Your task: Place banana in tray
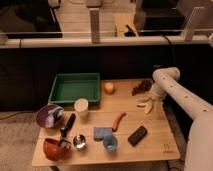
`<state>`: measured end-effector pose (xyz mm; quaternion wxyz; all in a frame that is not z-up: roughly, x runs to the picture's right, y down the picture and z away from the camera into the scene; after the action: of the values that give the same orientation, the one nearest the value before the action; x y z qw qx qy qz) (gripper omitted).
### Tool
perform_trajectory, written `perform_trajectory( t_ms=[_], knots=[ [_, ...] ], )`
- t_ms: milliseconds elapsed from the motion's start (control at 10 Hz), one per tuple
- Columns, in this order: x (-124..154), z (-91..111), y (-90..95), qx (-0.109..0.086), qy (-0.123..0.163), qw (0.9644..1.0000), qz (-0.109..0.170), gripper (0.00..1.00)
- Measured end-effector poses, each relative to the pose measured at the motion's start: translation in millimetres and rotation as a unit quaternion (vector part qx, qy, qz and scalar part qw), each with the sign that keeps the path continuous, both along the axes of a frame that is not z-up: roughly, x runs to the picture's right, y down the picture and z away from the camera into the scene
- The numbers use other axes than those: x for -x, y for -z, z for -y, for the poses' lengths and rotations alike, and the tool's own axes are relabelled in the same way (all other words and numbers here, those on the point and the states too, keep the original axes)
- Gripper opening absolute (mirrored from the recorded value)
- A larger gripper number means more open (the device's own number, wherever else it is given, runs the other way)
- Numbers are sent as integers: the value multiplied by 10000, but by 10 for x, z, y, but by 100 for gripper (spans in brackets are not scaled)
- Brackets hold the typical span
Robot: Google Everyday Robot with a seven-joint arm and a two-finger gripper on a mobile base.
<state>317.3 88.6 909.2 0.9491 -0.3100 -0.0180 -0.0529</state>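
While the green tray (74, 90) lies at the back left of the counter (150, 147) with nothing seen inside it, its open floor is judged to be the waiting drop spot. In front of it, a purple bowl (49, 116) and a white cup (81, 106) are stood near its front rim, so a low approach from that side would likely be crowded.

Moving right, a round orange fruit (109, 88) is found just beside the tray's right wall. An orange-red vegetable (118, 121) is laid further forward, and neither is to be mistaken for the target. Further right, a dark bunch of grapes (142, 87) is seen near the back edge.

And there it is: the banana (144, 105), pale and curved, is laid flat on the counter toward the right side, well apart from the tray. The white arm (167, 80) is bent down over that corner. The pincer (153, 100) is positioned just right of the banana, at its end. Whether the pincer is open, closed or clamped on the fruit cannot be told.

The posture is read as a pick from above and from the right. It was presumably chosen so that the leftward path to the tray, between grapes and vegetable, is left free.
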Motion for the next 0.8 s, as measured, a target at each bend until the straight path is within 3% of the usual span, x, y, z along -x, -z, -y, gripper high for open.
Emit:
perform_trajectory(
  t_ms=[400,500,800],
  knots=[
    [93,-145,-84,49,-58,9999,100,78],
    [131,-122,-54,35,-48,9999,121,72],
    [188,-46,87,20,-55,9999,159,68]
  ],
)
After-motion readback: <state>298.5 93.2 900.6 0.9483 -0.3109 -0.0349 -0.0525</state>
